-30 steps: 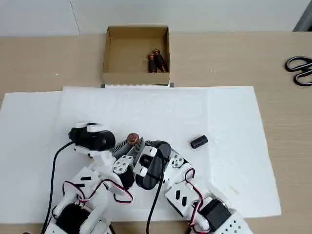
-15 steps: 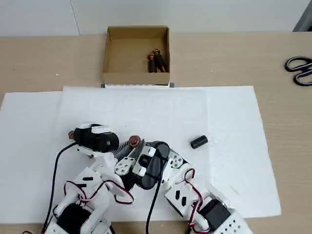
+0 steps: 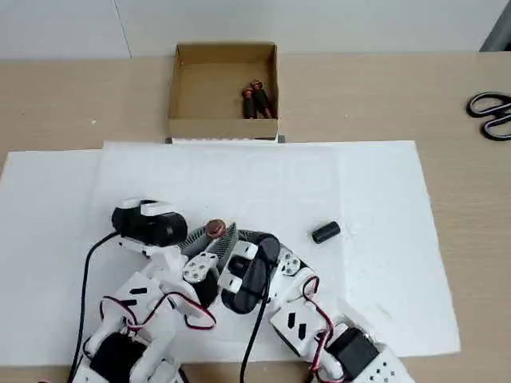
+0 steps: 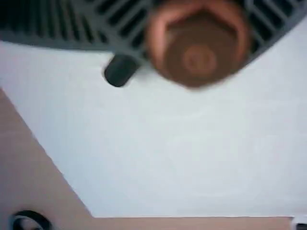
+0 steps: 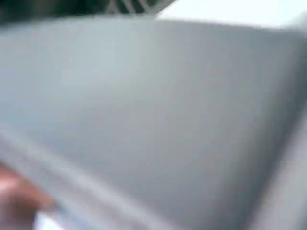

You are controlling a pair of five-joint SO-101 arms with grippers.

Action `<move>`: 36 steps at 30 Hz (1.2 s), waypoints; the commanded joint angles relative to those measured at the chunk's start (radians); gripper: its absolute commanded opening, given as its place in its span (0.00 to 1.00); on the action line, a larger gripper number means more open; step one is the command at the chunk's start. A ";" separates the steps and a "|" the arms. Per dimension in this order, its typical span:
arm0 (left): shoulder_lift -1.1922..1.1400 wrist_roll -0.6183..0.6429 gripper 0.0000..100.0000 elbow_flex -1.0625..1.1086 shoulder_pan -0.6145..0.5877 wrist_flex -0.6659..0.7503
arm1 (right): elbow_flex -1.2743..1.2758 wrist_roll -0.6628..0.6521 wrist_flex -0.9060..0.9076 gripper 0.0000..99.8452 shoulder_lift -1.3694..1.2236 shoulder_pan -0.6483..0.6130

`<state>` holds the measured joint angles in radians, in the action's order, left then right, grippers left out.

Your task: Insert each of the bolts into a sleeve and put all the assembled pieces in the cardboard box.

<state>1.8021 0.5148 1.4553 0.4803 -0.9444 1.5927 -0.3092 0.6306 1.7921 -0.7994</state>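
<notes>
Box (image 3: 223,128) holds two assembled pieces (image 3: 255,100), while left gripper (image 3: 214,238) clamps one bolt (image 4: 197,45), with a sleeve (image 3: 326,232) loose nearby, not yet joined.

High camera looks down over the table (image 3: 399,88); left wrist camera, close above the paper (image 4: 192,153), shares the sleeve (image 3: 326,232) at eleven o'clock.
</notes>
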 commanded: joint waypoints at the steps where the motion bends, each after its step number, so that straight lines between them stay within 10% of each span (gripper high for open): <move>1: -0.008 -0.009 0.22 -0.008 -0.003 -0.041 | -0.097 -0.011 -0.048 0.00 0.019 0.004; 29: -0.003 -0.008 0.23 -0.168 -0.011 -0.104 | -0.025 -0.011 -0.048 0.00 0.019 0.005; 36: -0.003 -0.012 0.00 -0.196 -0.043 -0.100 | -0.011 -0.009 -0.047 0.00 0.019 0.077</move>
<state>1.7960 0.5102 1.3004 0.4634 -1.0441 1.5957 -0.3138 0.6107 1.7952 -0.7534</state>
